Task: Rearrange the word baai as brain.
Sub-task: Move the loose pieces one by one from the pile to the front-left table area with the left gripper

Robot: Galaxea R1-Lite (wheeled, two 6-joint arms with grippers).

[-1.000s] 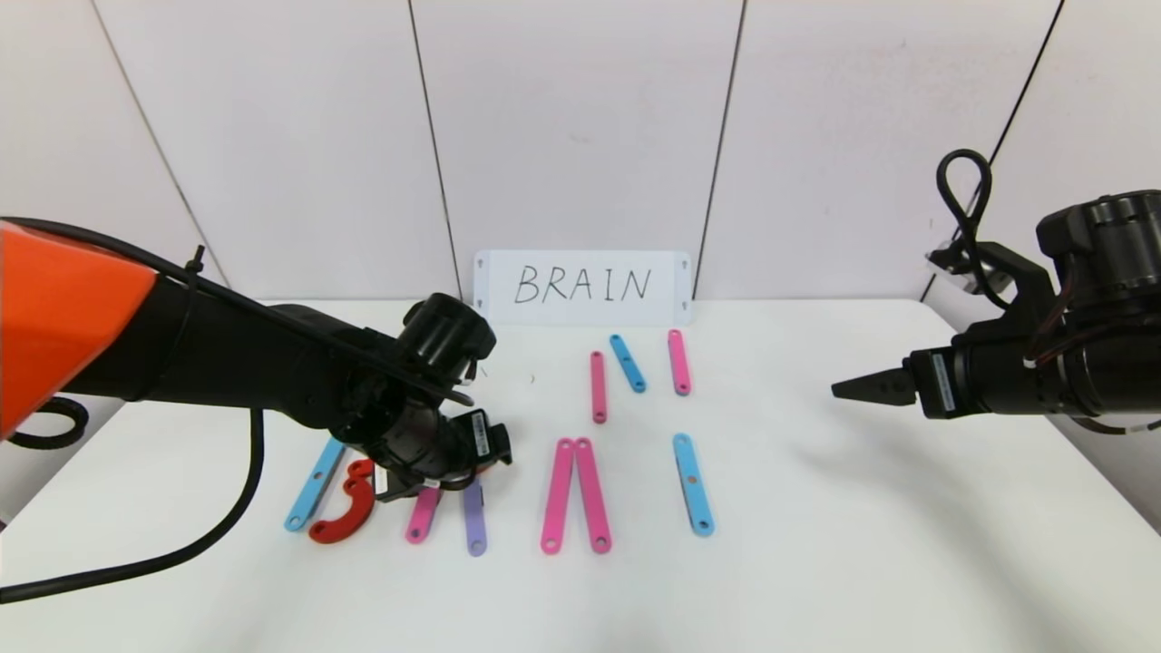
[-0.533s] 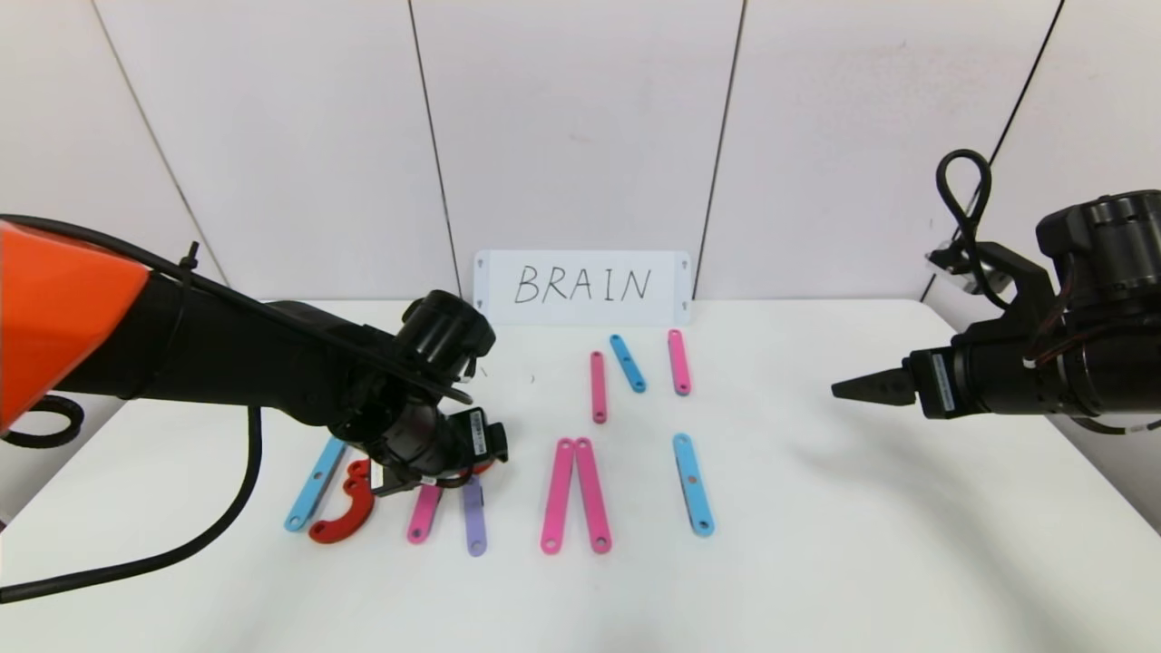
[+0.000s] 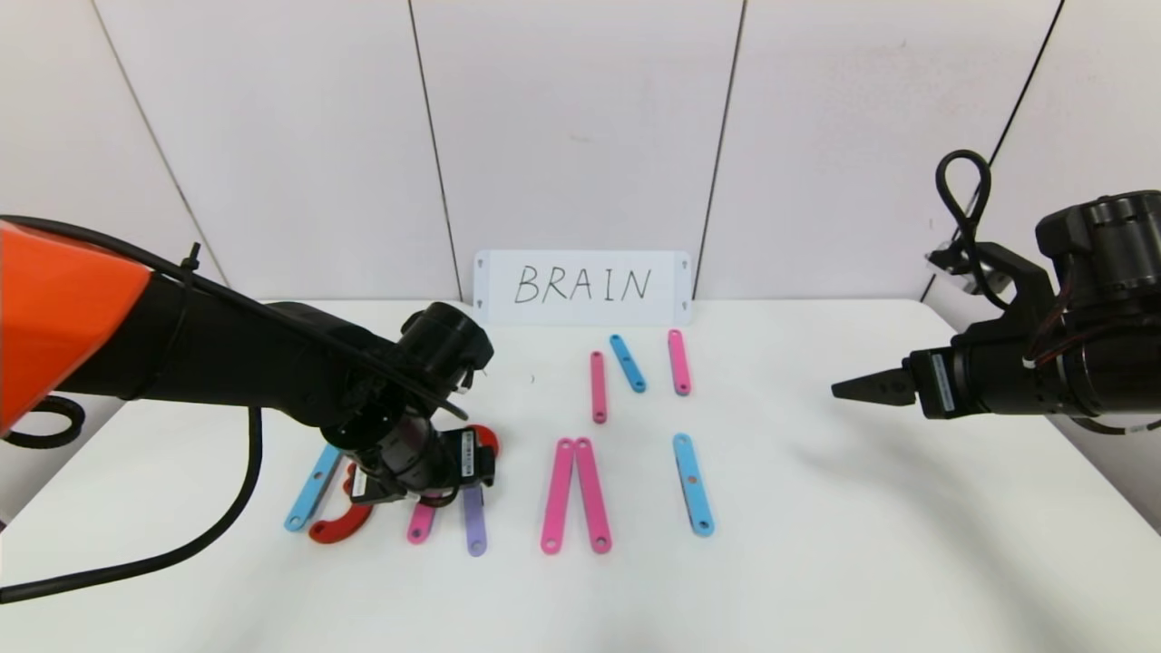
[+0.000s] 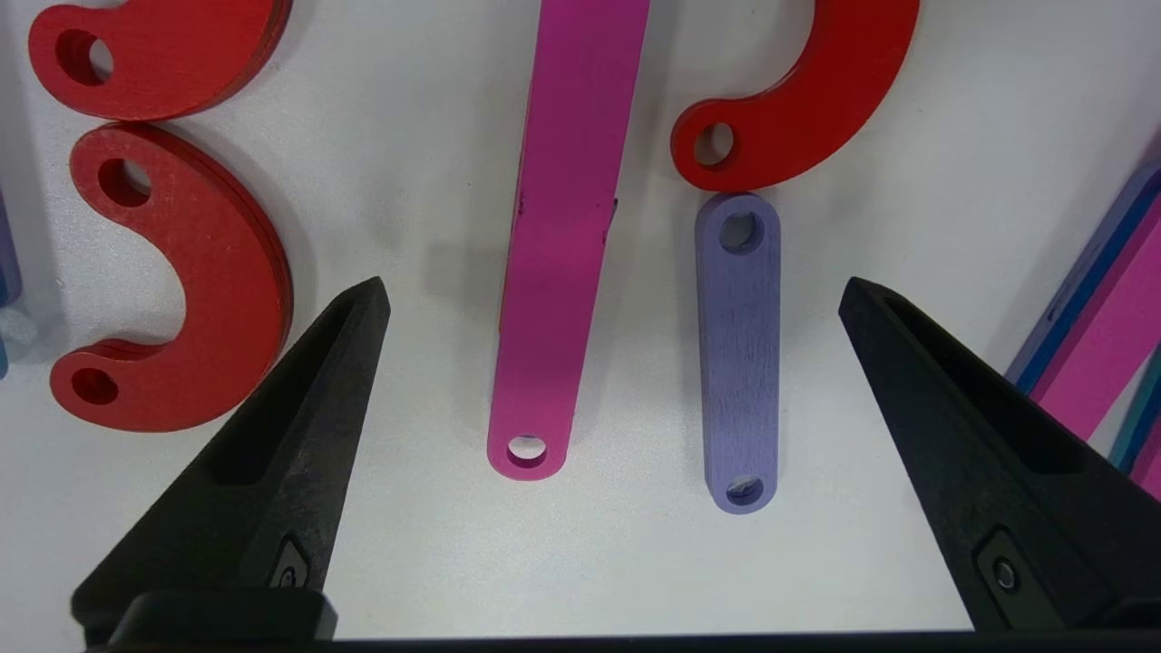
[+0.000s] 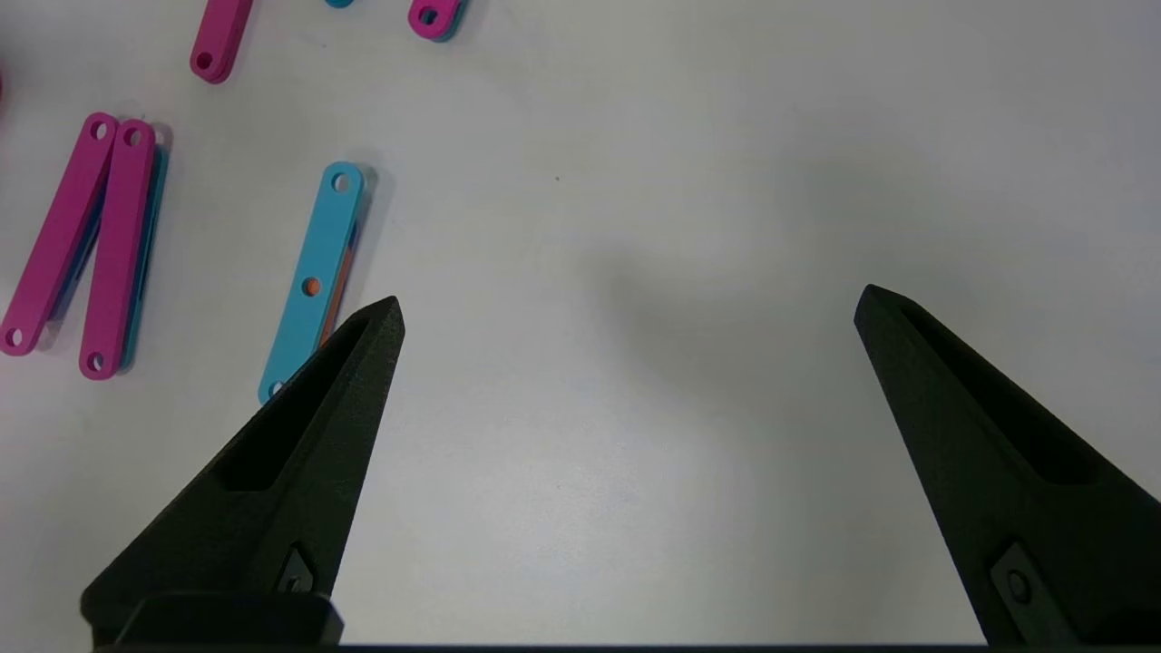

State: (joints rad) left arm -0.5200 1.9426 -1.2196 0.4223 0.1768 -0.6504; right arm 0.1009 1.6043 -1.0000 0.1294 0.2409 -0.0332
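Observation:
The word lies as flat pieces across the table's front. At the left are a light-blue strip [image 3: 311,487], red arcs [image 3: 340,526], a pink strip [image 3: 420,523], a purple strip [image 3: 474,526] and another red arc [image 3: 485,442]. Then come two pink strips [image 3: 574,494] joined at the top and a light-blue strip [image 3: 693,483]. My left gripper [image 4: 615,290] is open and empty. It hangs just above the pink strip [image 4: 553,227] and the purple strip [image 4: 741,354], which lie between its fingers. My right gripper [image 3: 853,388] is open and empty above the table's right side.
A white card [image 3: 582,287] with handwritten "BRAIN" stands against the back wall. In front of it lie a pink strip [image 3: 598,385], a short light-blue strip [image 3: 628,363] and another pink strip [image 3: 679,361]. The left arm's black cable trails over the table's left edge.
My left wrist has drawn a little toward me over the pink and purple strips, uncovering the red arc behind it. The right arm has not moved.

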